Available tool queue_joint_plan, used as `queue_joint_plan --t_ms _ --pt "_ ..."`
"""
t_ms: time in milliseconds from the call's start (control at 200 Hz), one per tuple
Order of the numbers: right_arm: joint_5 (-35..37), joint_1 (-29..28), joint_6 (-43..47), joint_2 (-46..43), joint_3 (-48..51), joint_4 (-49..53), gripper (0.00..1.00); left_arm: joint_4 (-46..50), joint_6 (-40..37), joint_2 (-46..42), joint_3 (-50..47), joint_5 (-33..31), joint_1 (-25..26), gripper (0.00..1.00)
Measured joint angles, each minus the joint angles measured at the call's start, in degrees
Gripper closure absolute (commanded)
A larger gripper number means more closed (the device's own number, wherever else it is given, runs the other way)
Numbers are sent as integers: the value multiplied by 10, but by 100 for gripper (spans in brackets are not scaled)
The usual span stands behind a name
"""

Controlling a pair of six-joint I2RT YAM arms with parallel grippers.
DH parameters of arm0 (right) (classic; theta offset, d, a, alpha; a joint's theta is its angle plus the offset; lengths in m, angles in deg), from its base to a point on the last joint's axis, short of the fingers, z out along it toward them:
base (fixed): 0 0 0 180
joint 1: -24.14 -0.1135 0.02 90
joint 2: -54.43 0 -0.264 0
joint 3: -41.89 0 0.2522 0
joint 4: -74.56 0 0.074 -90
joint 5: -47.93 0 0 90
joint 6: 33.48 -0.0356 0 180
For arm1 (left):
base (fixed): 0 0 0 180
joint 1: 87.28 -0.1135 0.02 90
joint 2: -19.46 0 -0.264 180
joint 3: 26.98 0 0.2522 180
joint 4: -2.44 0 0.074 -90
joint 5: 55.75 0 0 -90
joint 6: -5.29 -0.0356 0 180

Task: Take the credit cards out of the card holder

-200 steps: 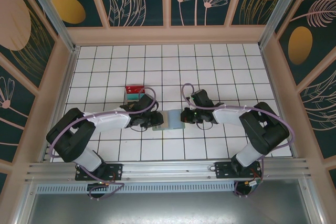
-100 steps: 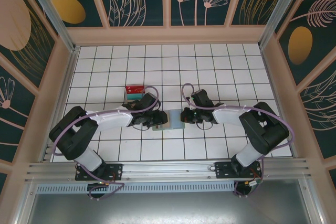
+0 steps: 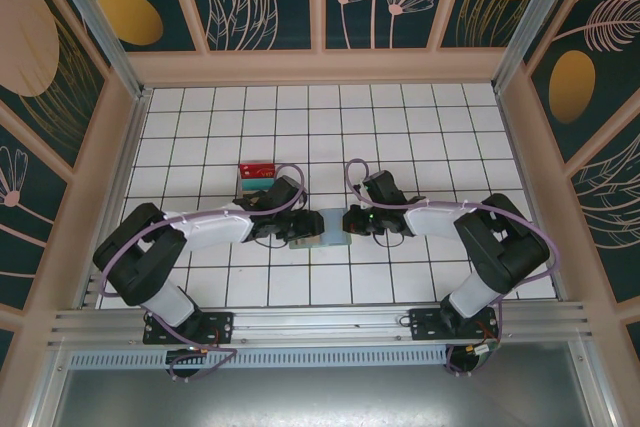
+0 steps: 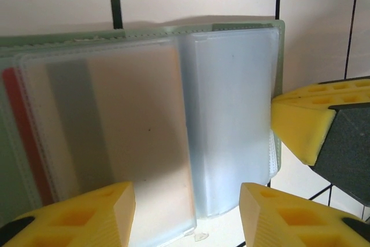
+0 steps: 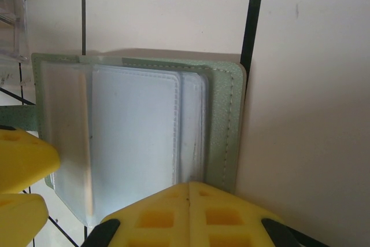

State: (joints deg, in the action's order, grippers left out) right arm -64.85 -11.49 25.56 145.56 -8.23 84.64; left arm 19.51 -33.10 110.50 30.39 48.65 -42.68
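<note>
The card holder [image 3: 322, 228] lies open on the tiled table between both grippers, grey-green outside [image 5: 222, 137] with clear sleeves inside [image 4: 231, 114]. A tan credit card [image 4: 139, 131] sits in its left sleeve, and a red card's edge [image 4: 20, 137] shows further left. My left gripper [image 4: 188, 218] is open, its yellow fingers [image 4: 78, 215] spread over the near edge of the sleeves with nothing between them. My right gripper [image 5: 189, 192] is shut, tips together and resting on the holder's right flap; its tip shows in the left wrist view [image 4: 300, 122].
A clear tray [image 3: 257, 178] with red and teal cards stands just behind the left gripper; its corner shows in the right wrist view [image 5: 11, 21]. Wooden walls ring the white tiled table [image 3: 400, 127]. Open tiles lie behind and in front of the holder.
The left gripper's jaws have spread wider and the arm has edged slightly toward the holder. The right arm and the card holder have stayed put.
</note>
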Motion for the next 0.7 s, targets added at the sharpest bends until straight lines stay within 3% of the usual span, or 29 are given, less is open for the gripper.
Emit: queue_joint_plan --t_ms 340,701 --pt "-1 0 0 0 0 0 100 54 -6 -28 2 -70 0 49" --pt "-1 0 0 0 1 -2 100 63 -6 -25 2 -71 0 50"
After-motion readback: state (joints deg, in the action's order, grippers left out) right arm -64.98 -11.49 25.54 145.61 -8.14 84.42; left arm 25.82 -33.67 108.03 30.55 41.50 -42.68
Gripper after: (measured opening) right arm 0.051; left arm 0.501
